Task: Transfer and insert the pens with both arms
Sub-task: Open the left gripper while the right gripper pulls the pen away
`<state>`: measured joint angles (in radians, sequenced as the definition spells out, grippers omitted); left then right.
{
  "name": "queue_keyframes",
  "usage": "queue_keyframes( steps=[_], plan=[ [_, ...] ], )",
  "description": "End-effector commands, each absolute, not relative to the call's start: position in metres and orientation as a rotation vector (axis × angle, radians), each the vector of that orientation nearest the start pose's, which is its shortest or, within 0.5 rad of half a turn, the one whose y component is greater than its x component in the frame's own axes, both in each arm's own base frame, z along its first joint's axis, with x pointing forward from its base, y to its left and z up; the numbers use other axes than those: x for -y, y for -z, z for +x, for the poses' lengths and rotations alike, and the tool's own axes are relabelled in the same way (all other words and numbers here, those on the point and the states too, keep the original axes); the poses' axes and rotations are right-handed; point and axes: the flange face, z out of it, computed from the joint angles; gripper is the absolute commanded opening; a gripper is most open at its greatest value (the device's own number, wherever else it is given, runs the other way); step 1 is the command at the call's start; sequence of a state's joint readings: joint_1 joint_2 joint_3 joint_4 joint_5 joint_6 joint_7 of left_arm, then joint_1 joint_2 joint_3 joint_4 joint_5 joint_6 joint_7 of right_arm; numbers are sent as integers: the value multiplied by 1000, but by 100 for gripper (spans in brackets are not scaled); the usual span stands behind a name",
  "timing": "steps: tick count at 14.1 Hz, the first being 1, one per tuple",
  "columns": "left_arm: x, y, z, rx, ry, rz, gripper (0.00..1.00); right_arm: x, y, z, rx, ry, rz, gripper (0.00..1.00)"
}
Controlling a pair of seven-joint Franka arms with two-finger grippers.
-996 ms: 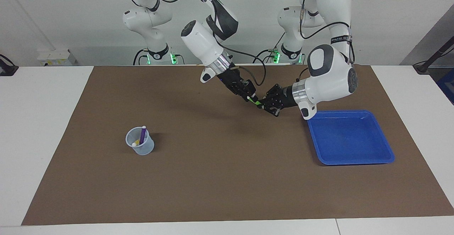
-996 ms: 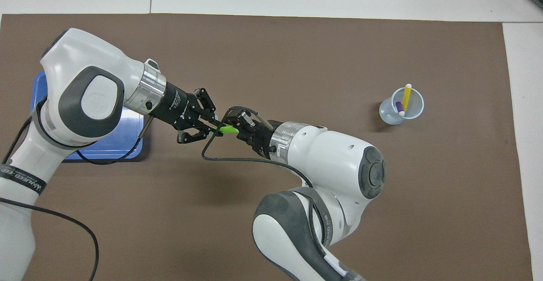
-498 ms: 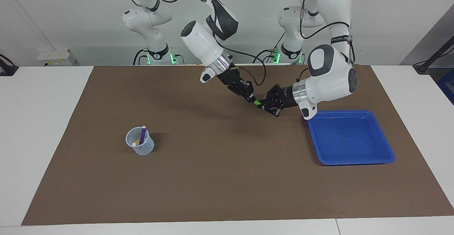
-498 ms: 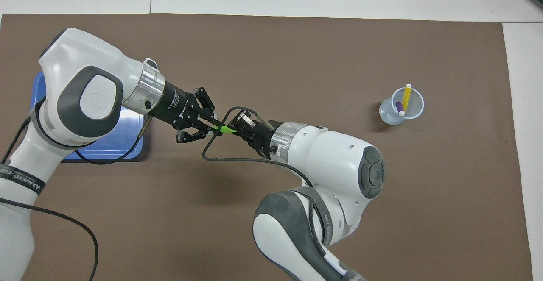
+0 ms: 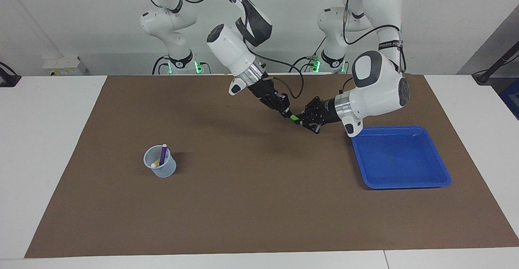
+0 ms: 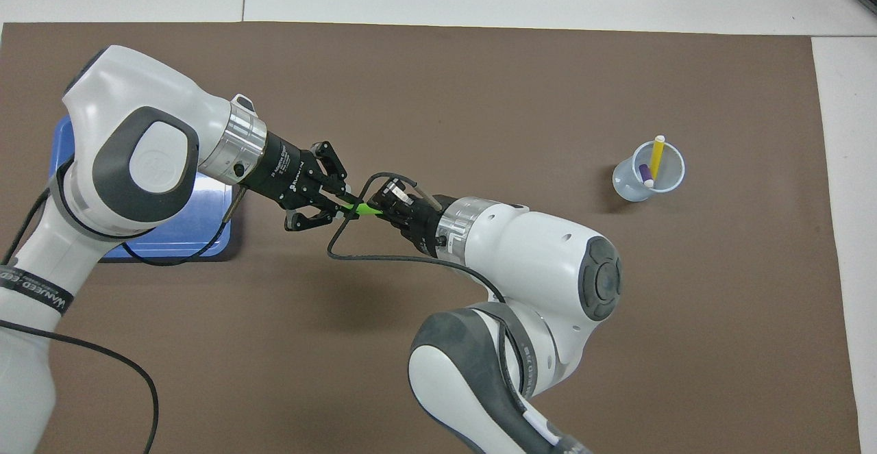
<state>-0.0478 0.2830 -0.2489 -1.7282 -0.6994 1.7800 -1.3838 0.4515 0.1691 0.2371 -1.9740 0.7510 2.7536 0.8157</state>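
Three pens, green pen gripped by right gripper, left gripper at its other end, still gripping, two pens in one cup, one tray

Over the last second the right hand goes from standing open around the green pen to gripping it, and less of the pen shows between the two hands in the overhead view (a thinner green sliver than before). The left hand sits at the same height over the mat as a second ago, its wrist unmoved. Its grip on the pen has not loosened.
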Motion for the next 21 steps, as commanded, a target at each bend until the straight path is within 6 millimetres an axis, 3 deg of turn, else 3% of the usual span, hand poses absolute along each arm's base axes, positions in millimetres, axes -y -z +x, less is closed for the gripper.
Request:
queue_keyframes(
  steps=[1,4,7,12,18,21],
  plan=[
    [221,-441,573,2032,-1144,-2579,100,-371,-447,508,-890,76,-2190,0],
    [209,-466,580,1999,-960,-2663,100,-370,-447,508,-864,84,-2203,0],
    [205,-478,583,1927,-791,-2717,100,-360,-450,513,-753,109,-2264,0],
    [187,-507,592,1497,-479,-2985,100,-295,-463,543,-473,183,-2457,0],
    [162,-552,581,734,-113,-3150,100,-206,-489,583,197,356,-2816,0],
    [133,-578,577,450,-25,-3214,100,-168,-496,592,441,392,-2868,0]
  ],
)
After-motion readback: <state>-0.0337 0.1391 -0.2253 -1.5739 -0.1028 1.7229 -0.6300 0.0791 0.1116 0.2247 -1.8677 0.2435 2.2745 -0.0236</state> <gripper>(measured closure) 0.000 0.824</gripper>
